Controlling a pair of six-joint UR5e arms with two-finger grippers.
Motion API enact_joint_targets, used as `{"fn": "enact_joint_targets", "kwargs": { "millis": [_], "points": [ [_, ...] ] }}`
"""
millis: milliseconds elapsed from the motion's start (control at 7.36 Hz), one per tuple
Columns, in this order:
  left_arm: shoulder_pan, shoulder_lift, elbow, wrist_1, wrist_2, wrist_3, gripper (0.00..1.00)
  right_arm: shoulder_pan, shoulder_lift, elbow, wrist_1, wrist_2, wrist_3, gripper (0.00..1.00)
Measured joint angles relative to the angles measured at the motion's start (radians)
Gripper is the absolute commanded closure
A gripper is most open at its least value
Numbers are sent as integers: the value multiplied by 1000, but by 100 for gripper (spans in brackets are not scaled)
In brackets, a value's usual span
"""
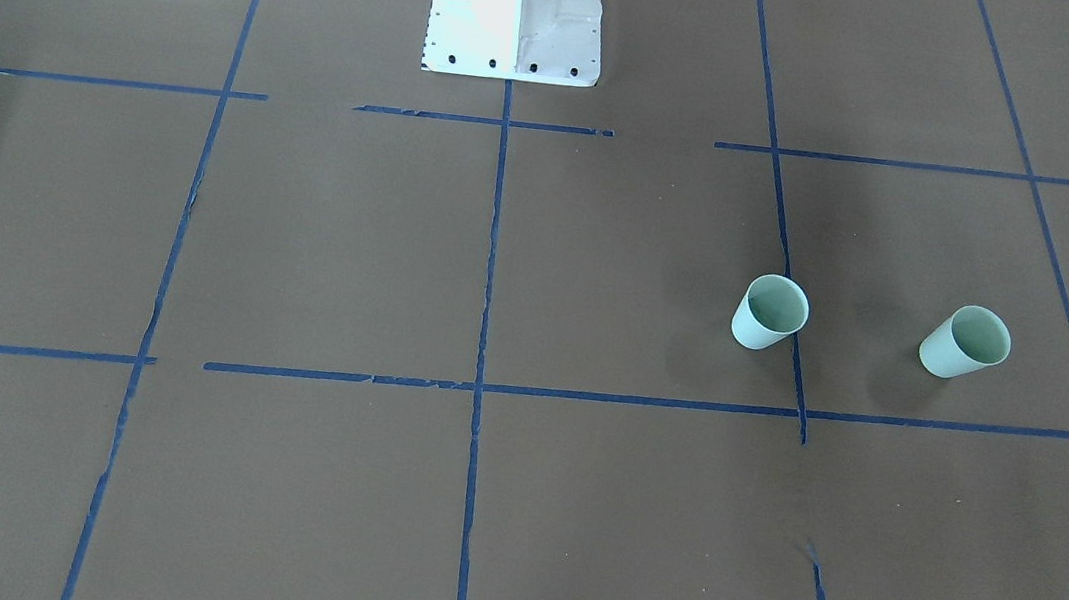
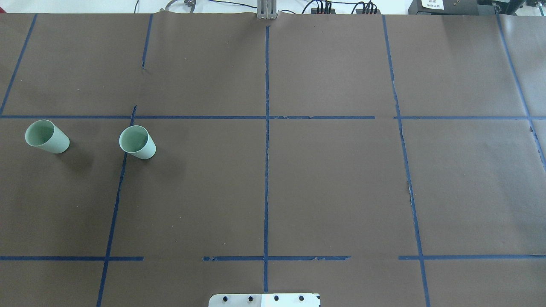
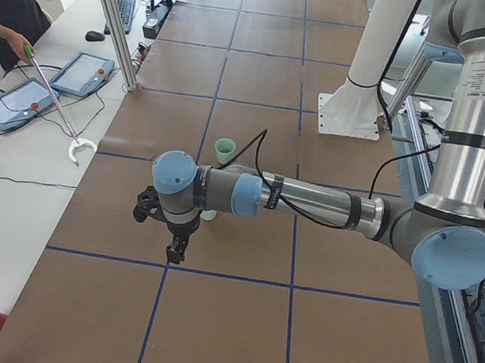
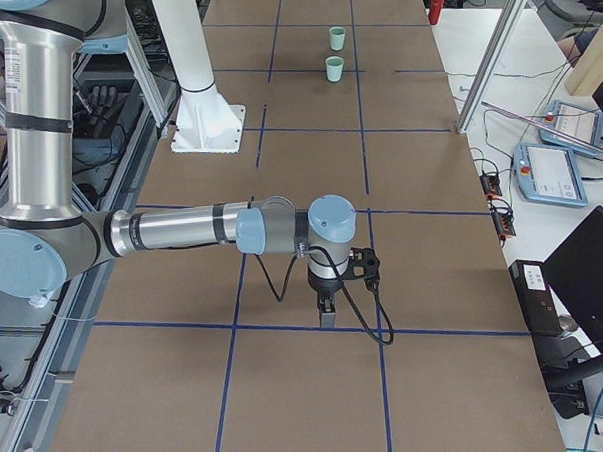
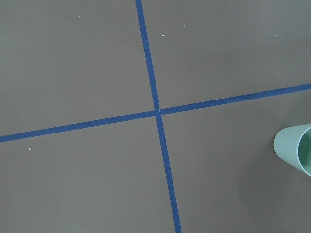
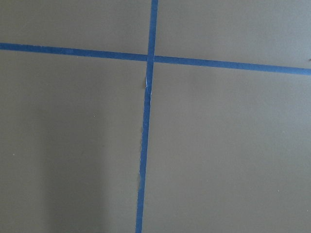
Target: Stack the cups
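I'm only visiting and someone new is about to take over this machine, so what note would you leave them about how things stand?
The left gripper hangs above the table near the cups. I cannot tell whether its jaws are open or shut.
The right gripper hangs far from the cups, and its jaws are equally unclear.
The outer cup and the inner cup stand upright and apart on the robot's left side, the inner one just beside a blue tape line.
Done: nothing.
Left: lift one cup into the other.

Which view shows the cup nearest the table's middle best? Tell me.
Overhead exterior: the cup is large, whole, unblocked, its inside visible. Front-facing shows it nearly as well; the side views show it small, far; left wrist cuts a cup off; right wrist shows none.
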Motion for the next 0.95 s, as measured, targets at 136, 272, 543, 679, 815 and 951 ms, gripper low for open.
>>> {"fn": "enact_joint_targets", "kwargs": {
  "millis": [136,272,543,679,815,951],
  "points": [
    [-3,0,-8,8,0,9,0,0,0,0,0,0,0,0],
    [-5,-1,-23,21,0,19,0,0,0,0,0,0,0,0],
    [-3,-4,-33,41,1,19,0,-1,1,0,0,0,0,0],
    [-2,-4,-24,27,0,19,0,-1,0,0,0,0,0,0],
    [-1,-4,-14,0,-3,19,0,-1,1,0,0,0,0,0],
    [3,-6,0,-48,-10,6,0,-1,1,0,0,0,0,0]
  ]
}}
